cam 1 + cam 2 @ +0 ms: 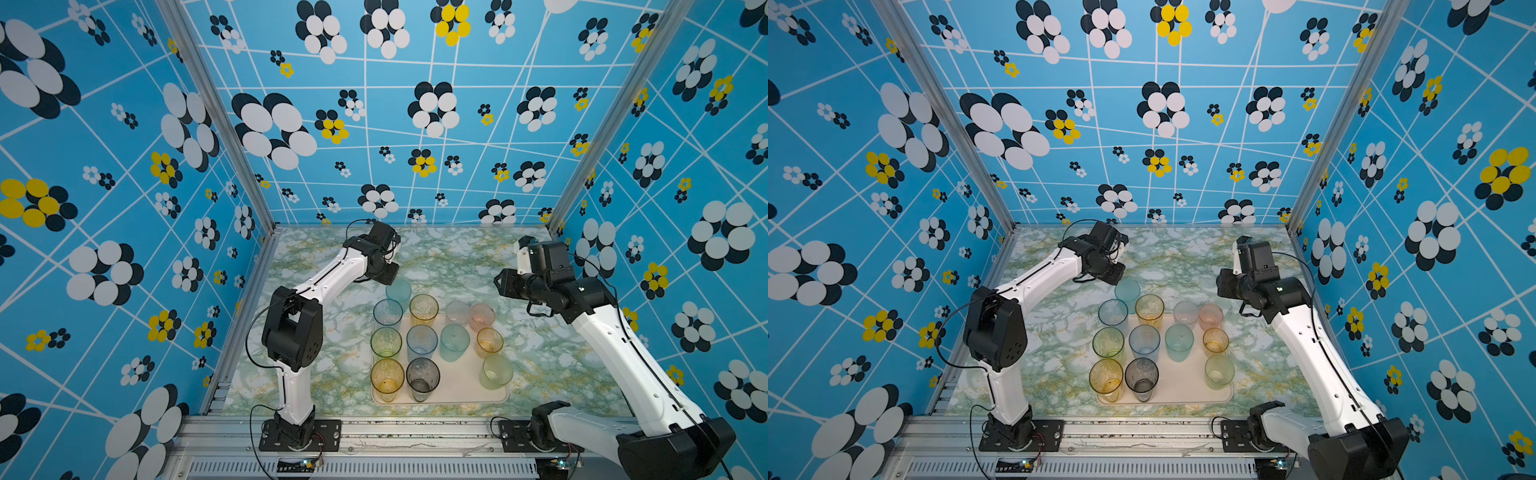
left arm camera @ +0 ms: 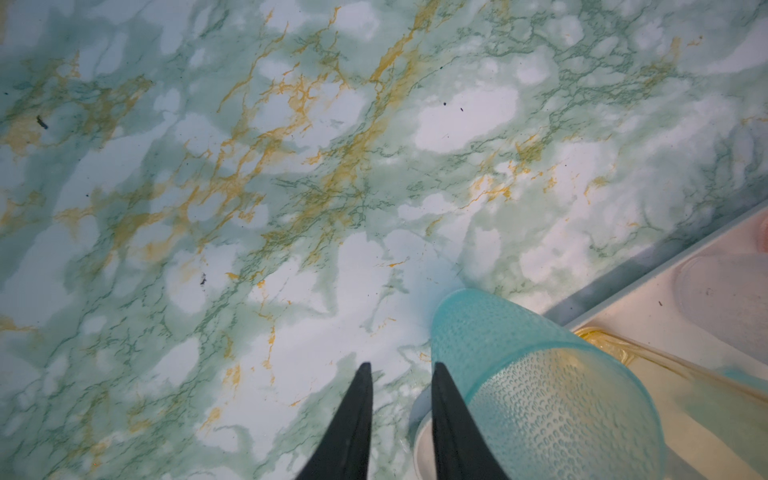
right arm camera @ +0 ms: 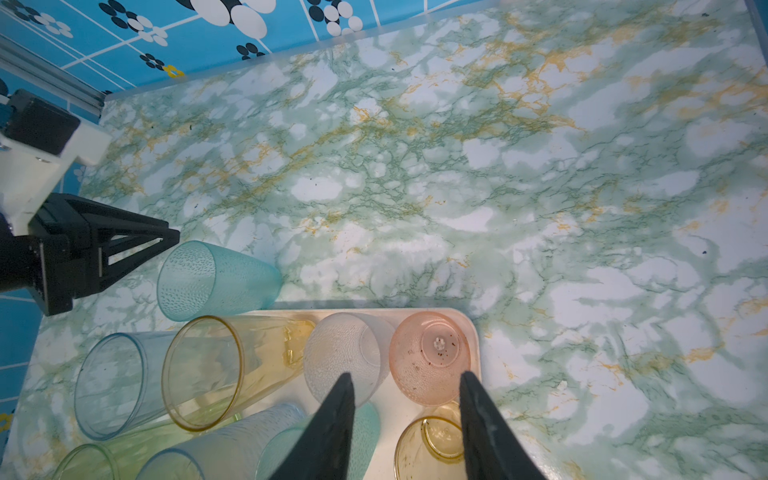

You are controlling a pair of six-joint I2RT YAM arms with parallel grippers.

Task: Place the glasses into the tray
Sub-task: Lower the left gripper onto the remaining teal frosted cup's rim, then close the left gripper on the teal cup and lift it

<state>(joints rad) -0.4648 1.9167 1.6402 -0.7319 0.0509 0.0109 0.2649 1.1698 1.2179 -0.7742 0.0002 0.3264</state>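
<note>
**Tray and glasses, seen from above and from both wrists.** The cream tray (image 1: pixel 453 395) lies on the marbled counter (image 1: pixel 548 353), close to the counter's near edge and between my two arms.

Ten glasses stand upright inside its rim.
- **Far edge:** the far amber glass (image 1: pixel 424 308), the clear glass (image 1: pixel 458 311), and the pink glass (image 1: pixel 482 316) in the far right corner.
- **Middle:** the green glass (image 1: pixel 386 341) at the left edge, the pale blue glass (image 1: pixel 422 340), the second teal glass (image 1: pixel 455 341), and the orange glass (image 1: pixel 490 341) at the right edge.
- **Near edge:** the near amber glass (image 1: pixel 387 379) in the near left corner, the grey glass (image 1: pixel 422 379) just beside it, and the pale green glass (image 1: pixel 496 371) by the right edge.

The blue glass (image 1: pixel 387 311) stands at the far left corner. I cannot tell whether its base sits inside the rim. The teal glass (image 1: pixel 398 289) stands upright on the bare counter, off the tray, just beyond the far edge near that corner.

My left pincer (image 2: pixel 401 374) hangs over the bare counter just beside the teal glass. Its jaws are a narrow gap apart with nothing between them. One finger (image 2: pixel 451 419) overlaps the glass's outline, and I cannot tell whether they touch.

My right pincer (image 3: pixel 405 378) is raised clear of the glasses, toward the counter's right edge. Its jaws stand partly open and hold nothing. In the right wrist view its fingertips frame the clear and pink glasses.
</note>
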